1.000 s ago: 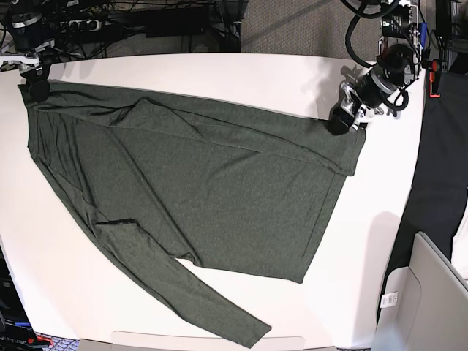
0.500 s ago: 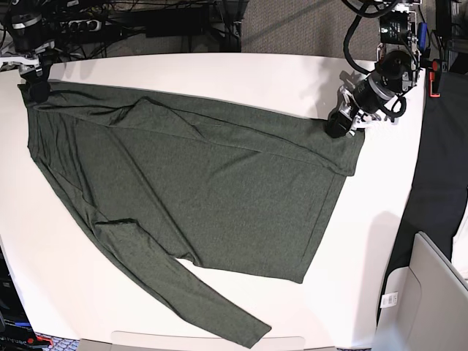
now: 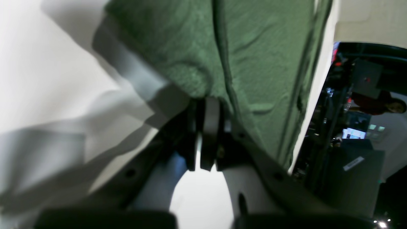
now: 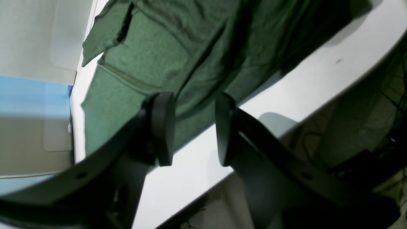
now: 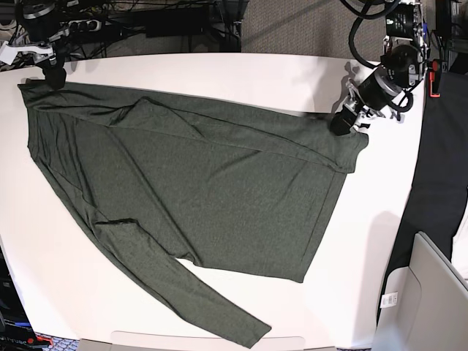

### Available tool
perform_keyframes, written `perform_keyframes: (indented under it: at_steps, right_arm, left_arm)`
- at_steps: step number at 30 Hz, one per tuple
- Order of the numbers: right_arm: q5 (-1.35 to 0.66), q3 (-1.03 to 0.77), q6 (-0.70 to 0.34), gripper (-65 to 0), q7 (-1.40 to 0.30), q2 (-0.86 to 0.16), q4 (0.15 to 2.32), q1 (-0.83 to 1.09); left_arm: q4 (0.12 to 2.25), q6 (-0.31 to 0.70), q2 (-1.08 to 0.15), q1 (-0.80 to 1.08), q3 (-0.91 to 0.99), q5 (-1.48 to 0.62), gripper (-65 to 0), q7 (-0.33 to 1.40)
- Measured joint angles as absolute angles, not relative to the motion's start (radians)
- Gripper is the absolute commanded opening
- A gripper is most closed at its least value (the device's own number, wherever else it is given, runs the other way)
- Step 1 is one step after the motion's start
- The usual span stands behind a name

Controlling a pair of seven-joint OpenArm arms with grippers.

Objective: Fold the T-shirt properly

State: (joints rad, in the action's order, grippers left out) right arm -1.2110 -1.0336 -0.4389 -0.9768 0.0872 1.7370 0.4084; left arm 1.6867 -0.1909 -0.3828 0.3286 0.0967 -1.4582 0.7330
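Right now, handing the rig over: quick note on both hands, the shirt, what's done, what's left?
Left hand: shut on the T-shirt, pinching a fabric edge at the far corner on the base view's right.
Right hand: open, above the shirt's edge at the other far corner; nothing between its pads.
T-shirt: spread mostly flat across the white table, one long sleeve trailing toward the near edge.
Done: far side folded over the body, with its sleeve.
Left: fold the other sleeve and the body.
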Motion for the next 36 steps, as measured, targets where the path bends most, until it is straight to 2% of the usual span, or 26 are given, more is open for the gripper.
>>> perform_keyframes:
  at_steps: [4,11,25,28,32,33,36]
  right_arm:
    - [-1.209,-1.034,-0.439,-42.3,-0.976,0.094,1.721,0.424]
    - [-1.24,-1.04,-0.451,-42.6,-0.961,0.083,1.554,0.396]
    - [-1.203,-1.044,-0.445,-42.9,-0.92,0.062,1.535,0.335]
    - [-1.199,-1.044,-0.442,-48.6,-0.92,0.06,1.534,0.323]
    - [-1.186,-1.044,-0.438,-63.2,-0.922,0.053,1.533,0.322]
    - [-1.185,-1.044,-0.437,-65.0,-0.923,0.053,1.533,0.322]
    - [-1.186,-1.044,-0.438,-64.7,-0.923,0.053,1.532,0.322]
  left_arm:
    - [1.695,-0.194,-0.383,0.355,0.112,-1.454,-64.9,0.733]
    - [1.698,-0.194,-0.383,0.38,0.113,-1.454,-64.9,0.733]
    - [1.753,-0.194,-0.426,0.44,0.165,-1.456,-64.9,0.734]
    - [1.754,-0.194,-0.427,0.453,0.166,-1.456,-64.9,0.734]
    - [1.755,-0.194,-0.427,0.466,0.166,-1.456,-64.9,0.733]
    - [1.756,-0.191,-0.427,0.472,0.166,-1.459,-64.9,0.731]
    - [1.757,-0.192,-0.427,0.498,0.166,-1.459,-64.9,0.733]
